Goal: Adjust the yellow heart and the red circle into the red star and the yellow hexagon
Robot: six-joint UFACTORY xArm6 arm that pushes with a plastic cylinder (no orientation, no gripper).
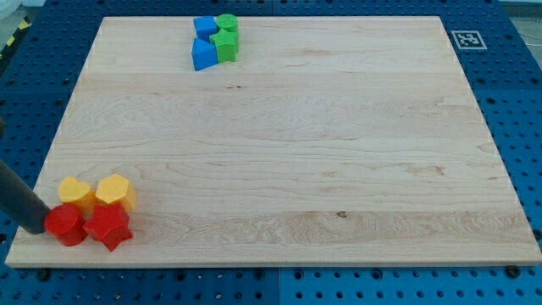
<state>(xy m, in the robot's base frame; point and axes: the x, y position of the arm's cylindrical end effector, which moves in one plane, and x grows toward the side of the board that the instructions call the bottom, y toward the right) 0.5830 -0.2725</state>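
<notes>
Where rod slants in, my tip (35, 229) — touching red circle (64, 224)

yellow heart (76, 193), yellow hexagon (113, 191), red circle (64, 224), red star (107, 226), clustered

Eight blocks are counted on the surface (339, 152).
Two yellow blocks are seen, a heart (76, 194) and a hexagon (113, 191); two red, a circle (64, 225) and a star (107, 226); two blue (205, 26) (202, 55); two green (227, 23) (225, 45). One rod is seen, with one tip (35, 227).
</notes>
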